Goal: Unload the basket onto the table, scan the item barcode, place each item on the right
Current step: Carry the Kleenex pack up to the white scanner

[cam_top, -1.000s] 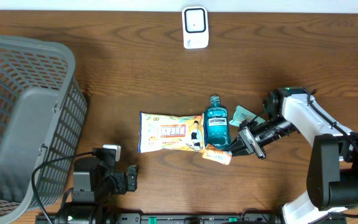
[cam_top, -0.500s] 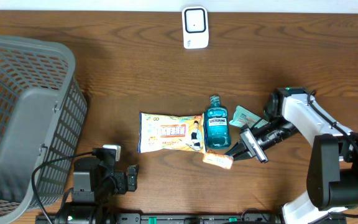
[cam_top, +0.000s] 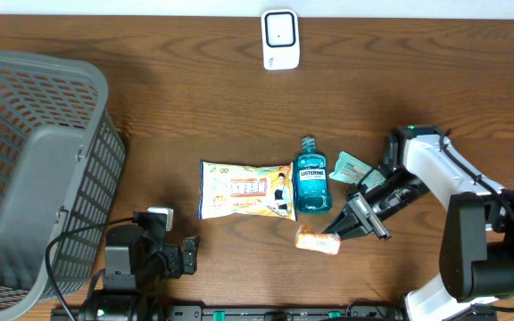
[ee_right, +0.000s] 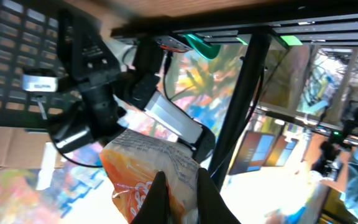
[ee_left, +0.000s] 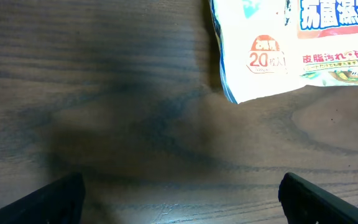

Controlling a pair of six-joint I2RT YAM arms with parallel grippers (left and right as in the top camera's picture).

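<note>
My right gripper point(cam_top: 335, 231) is shut on a small orange snack packet point(cam_top: 317, 241), holding it by one end in front of the Listerine bottle point(cam_top: 310, 178). In the right wrist view the packet point(ee_right: 143, 163) is pinched between the two dark fingers point(ee_right: 157, 200) and tilted up off the table. The white barcode scanner point(cam_top: 280, 39) stands at the far edge of the table. My left gripper point(cam_top: 191, 254) rests open at the near left edge; in the left wrist view its fingertips point(ee_left: 53, 198) sit wide apart over bare wood.
A wipes pack point(cam_top: 244, 190) lies left of the bottle, its corner point(ee_left: 272, 43) showing in the left wrist view. A teal sachet point(cam_top: 353, 167) lies right of the bottle. A grey basket point(cam_top: 34, 169) fills the left side.
My right gripper has drawn the orange packet away from the bottle, toward the front of the table. The left arm has not moved.
</note>
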